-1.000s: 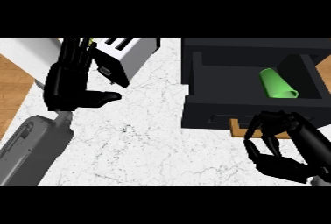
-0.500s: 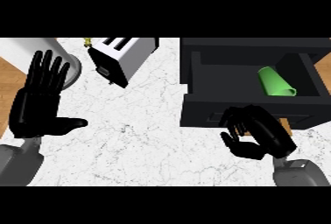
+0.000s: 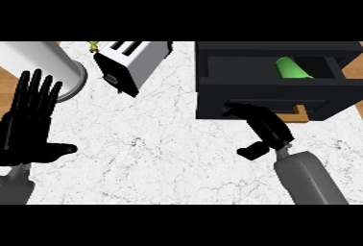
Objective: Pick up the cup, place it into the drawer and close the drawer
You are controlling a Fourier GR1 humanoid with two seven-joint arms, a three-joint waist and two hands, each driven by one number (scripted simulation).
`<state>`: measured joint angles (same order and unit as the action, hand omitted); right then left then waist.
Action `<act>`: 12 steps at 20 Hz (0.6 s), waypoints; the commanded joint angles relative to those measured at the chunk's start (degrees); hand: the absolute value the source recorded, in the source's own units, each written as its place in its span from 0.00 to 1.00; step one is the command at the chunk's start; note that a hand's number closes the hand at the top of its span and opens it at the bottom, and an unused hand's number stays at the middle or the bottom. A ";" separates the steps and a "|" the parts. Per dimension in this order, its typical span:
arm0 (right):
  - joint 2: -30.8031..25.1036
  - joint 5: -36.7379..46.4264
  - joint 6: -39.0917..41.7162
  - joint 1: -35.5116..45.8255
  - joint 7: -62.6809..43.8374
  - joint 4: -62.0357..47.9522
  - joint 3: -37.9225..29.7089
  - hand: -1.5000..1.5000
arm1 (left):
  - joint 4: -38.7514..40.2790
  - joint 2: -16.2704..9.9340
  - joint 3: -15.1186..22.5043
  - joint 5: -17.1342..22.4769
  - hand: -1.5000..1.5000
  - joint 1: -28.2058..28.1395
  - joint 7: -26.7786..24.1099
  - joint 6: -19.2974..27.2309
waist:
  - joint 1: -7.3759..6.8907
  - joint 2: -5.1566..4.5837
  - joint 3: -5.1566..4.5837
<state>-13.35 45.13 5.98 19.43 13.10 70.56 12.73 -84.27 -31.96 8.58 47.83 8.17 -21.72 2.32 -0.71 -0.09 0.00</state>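
1. Head view: since half a second ago the drawer (image 3: 273, 98) has slid partly in, and the right hand (image 3: 264, 127) now sits at its front panel, fingers curled loosely, pinching nothing.
2. Cup (image 3: 292, 68) is already inside (green, lying on its side, partly hidden by the drawer's front wall), so only the closing seems left.
3. Left hand (image 3: 28, 126) rests over the table (image 3: 163, 149), fingers spread.
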 commanded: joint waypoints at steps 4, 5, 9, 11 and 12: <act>3.15 2.64 -6.12 10.44 6.47 -22.70 -4.44 0.00 | -1.14 -0.23 -5.21 0.25 0.00 -3.44 1.66 -5.20 | -0.23 -0.08 0.03; -0.02 1.05 -5.01 10.98 10.68 -24.51 -6.17 0.00 | -0.79 0.55 -4.57 -0.74 0.00 -6.59 -1.64 -7.07 | -0.48 -0.14 0.04; 1.12 0.05 -5.93 19.63 14.57 -37.16 -9.65 0.00 | 0.58 -0.51 -6.66 0.01 0.00 -4.13 0.92 -9.18 | -0.97 -0.44 0.07; 1.34 -0.65 -5.41 24.20 14.28 -42.20 -11.63 0.00 | -2.51 1.25 -5.27 -0.91 0.00 -3.91 2.12 -6.14 | -1.49 -0.53 0.11; 2.04 -0.06 -6.40 25.30 15.23 -44.79 -11.54 0.00 | 2.98 0.72 -7.03 -1.17 0.00 -3.52 0.02 -9.97 | -1.18 -0.59 0.06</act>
<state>-11.08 45.39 0.90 38.81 25.93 37.07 4.37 -83.69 -31.40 2.93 47.06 4.61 -21.02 -5.02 -1.69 -0.04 -0.09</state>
